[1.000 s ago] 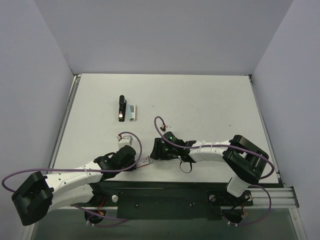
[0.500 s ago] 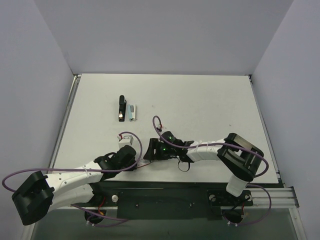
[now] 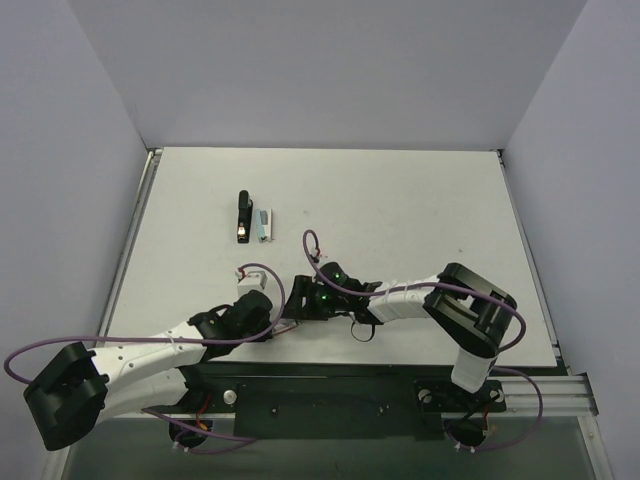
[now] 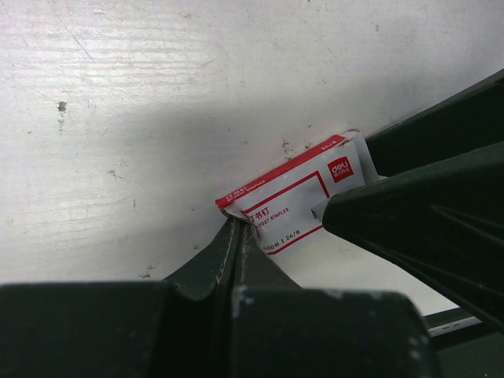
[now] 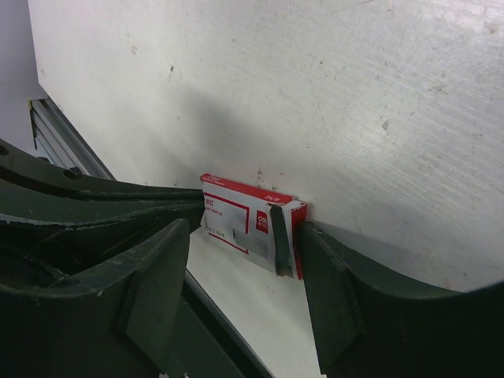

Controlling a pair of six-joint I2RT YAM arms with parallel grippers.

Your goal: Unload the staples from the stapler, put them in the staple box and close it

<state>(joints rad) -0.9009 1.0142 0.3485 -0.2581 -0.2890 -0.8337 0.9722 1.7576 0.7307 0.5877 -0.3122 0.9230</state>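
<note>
The black stapler [image 3: 242,217] lies at the table's far left with its pale tip toward me; its staples are hidden. Both grippers are well away from it, at the near edge. My left gripper [image 4: 236,224] is shut, pinching the corner of a small red-and-white staple box [image 4: 295,201]. My right gripper [image 5: 244,236] is open, one finger on each side of the box [image 5: 236,213], the right finger [image 5: 331,276] close against its open end. From above, the right gripper [image 3: 297,306] is close to the left gripper [image 3: 283,325], and part of the box shows between them.
A pale teal oblong piece [image 3: 264,225] lies just right of the stapler. The table's near edge and a metal rail [image 3: 540,385] run right below the two grippers. White walls enclose the table on three sides.
My right gripper has slid left along the near edge to the box and opened wider around it. The left arm and the stapler have not moved.
</note>
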